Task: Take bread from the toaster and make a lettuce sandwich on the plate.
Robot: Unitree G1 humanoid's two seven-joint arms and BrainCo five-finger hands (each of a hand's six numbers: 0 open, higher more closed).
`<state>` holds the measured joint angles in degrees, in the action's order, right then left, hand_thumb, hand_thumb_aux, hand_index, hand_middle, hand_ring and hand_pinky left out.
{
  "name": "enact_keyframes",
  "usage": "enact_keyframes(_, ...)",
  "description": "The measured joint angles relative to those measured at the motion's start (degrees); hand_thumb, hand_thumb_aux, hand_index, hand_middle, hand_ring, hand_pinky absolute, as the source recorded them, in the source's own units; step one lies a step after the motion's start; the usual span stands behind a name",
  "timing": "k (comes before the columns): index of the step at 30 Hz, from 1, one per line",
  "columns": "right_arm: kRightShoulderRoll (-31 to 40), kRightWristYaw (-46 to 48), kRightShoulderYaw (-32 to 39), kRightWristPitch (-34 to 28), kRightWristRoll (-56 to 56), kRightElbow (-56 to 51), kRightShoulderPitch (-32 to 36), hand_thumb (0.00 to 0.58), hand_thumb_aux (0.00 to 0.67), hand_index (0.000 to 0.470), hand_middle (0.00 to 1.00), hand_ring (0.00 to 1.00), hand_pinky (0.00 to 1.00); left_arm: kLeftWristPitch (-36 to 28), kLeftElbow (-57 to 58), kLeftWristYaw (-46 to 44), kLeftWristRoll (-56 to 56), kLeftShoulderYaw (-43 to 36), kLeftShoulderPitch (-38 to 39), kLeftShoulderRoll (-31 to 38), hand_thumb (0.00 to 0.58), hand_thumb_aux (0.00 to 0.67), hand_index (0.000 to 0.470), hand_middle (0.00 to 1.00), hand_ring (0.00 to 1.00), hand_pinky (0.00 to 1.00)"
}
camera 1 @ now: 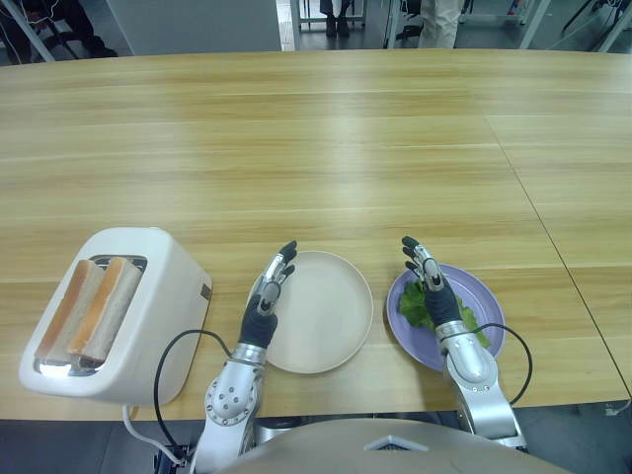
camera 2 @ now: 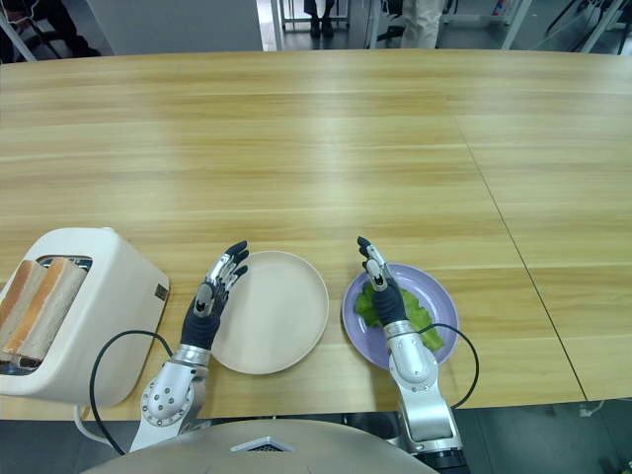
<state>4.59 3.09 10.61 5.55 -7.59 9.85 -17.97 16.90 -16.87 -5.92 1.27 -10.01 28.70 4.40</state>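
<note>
Taking the cream plate [camera 1: 321, 308] as the middle of the dial, with twelve pointing away from the robot across the wooden table [camera 1: 316, 148], the white toaster [camera 1: 163, 296] sits out at nine o'clock, near the table's front edge. Two slices of bread [camera 1: 94, 308] stand side by side in its slots, their tops sticking up above the casing.

The left hand [camera 1: 267, 296] lies over the cream plate's rim at nine o'clock, between the toaster and the plate. Its fingers [camera 1: 284, 259] are stretched out and a little spread, pointing towards one o'clock, and it holds nothing. A black cable [camera 1: 168, 365] loops out from behind its wrist towards the toaster's front.

At three o'clock, just beside the cream plate and all but touching it, is a purple plate [camera 1: 476, 291] with green lettuce [camera 1: 411, 304] lying on it. The right hand [camera 1: 433, 288] comes in over that plate from its six o'clock edge and reaches across the leaves, its fingertips [camera 1: 413, 249] ending above the rim at eleven o'clock. This hand is spread flat too, fingers straight, with nothing in its grasp. Its palm does not rest on the lettuce but hangs well above it.
</note>
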Motion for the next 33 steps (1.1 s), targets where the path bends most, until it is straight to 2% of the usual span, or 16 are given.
enact_keyframes(14,0.01,-0.01,0.00,0.00,-0.01,0.00,0.01,0.000,0.000,0.000,0.00,0.00,0.00,-0.31,-0.53,0.03,0.14,-0.04,0.31,0.16,0.000,0.000,0.000,0.00,0.00,0.00)
enact_keyframes(18,-0.09,-0.08,0.04,0.00,-0.07,0.03,-0.17,0.000,0.000,0.000,0.00,0.00,0.00,-2.98,-8.60,0.83,6.11,1.38,1.99,3.04,0.000,0.000,0.000,0.00,0.00,0.00)
enact_keyframes(22,-0.61,-0.17,0.48,-0.10,-0.24,0.29,-0.89,0.000,0.000,0.000,0.00,0.00,0.00,-10.03,-24.10,0.34,12.84,6.91,3.28,5.87,0.000,0.000,0.000,0.00,0.00,0.00)
enact_keyframes(26,-1.50,-0.29,1.36,-0.31,-0.63,1.08,-2.42,0.000,0.000,0.000,0.00,0.00,0.00,-18.30,-35.18,-2.16,19.16,13.73,0.29,9.14,0.000,0.000,0.000,0.00,0.00,0.00)
enact_keyframes(30,-2.18,-0.55,2.21,-0.90,-0.68,2.40,-3.73,0.000,0.000,0.000,0.00,0.00,0.00,-23.82,-40.03,-5.68,23.36,19.81,-0.37,12.78,0.000,0.000,0.000,0.00,0.00,0.00)
enact_keyframes(33,-2.64,-0.85,3.39,-1.30,-0.88,4.68,-5.49,0.000,0.000,0.000,0.00,0.00,0.00,-25.25,-41.46,-8.12,26.68,26.40,0.62,16.32,0.000,0.000,0.000,0.00,0.00,0.00)
